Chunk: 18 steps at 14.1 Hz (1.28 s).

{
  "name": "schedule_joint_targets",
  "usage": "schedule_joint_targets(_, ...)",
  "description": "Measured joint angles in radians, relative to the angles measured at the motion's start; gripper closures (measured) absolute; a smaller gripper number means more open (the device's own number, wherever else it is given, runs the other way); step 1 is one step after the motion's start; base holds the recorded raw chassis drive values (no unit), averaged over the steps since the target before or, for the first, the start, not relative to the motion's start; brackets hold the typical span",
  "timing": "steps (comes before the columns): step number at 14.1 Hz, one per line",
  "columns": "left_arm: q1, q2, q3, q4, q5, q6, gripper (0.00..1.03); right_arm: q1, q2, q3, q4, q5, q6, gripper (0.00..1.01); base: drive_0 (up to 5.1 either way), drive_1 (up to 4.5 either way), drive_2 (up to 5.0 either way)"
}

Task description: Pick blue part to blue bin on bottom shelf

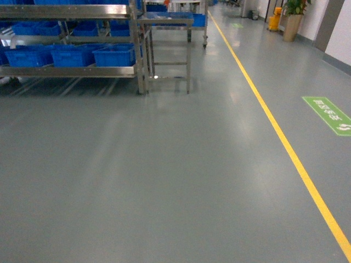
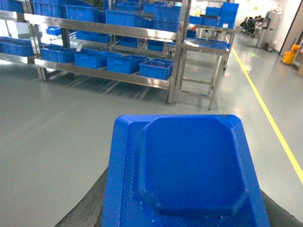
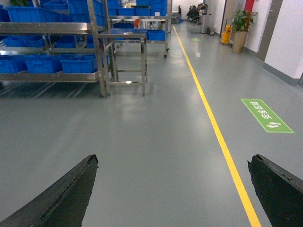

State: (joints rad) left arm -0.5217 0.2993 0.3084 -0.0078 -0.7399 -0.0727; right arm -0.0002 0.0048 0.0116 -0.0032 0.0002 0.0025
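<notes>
A flat blue part [image 2: 189, 161] with a raised octagonal centre fills the lower left wrist view. My left gripper [image 2: 182, 208] is shut on it, and dark fingers [image 2: 87, 205] show at either side beneath it. Ahead to the left stands a steel rack whose bottom shelf [image 2: 109, 74] carries a row of blue bins [image 2: 156, 69]. The same shelf [image 1: 71, 70] and blue bins [image 1: 114, 55] sit at the upper left of the head view. My right gripper [image 3: 173, 161] hangs open over bare grey floor, holding nothing. Neither gripper shows in the head view.
A steel-framed table [image 1: 167, 23] stands just right of the rack. A yellow floor line [image 1: 285, 148] runs along the right, with a green floor sign [image 1: 329, 115] beyond it. A potted plant [image 1: 292, 24] stands by the far wall.
</notes>
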Motion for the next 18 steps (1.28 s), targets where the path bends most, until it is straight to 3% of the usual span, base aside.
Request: schedule_joint_targets(18, 0.000, 0.002, 0.000, -0.003, 0.000, 0.000, 0.60, 0.000, 0.000, 0.000, 0.000, 0.000, 0.000, 0.03, 0.0, 4.15, -4.2)
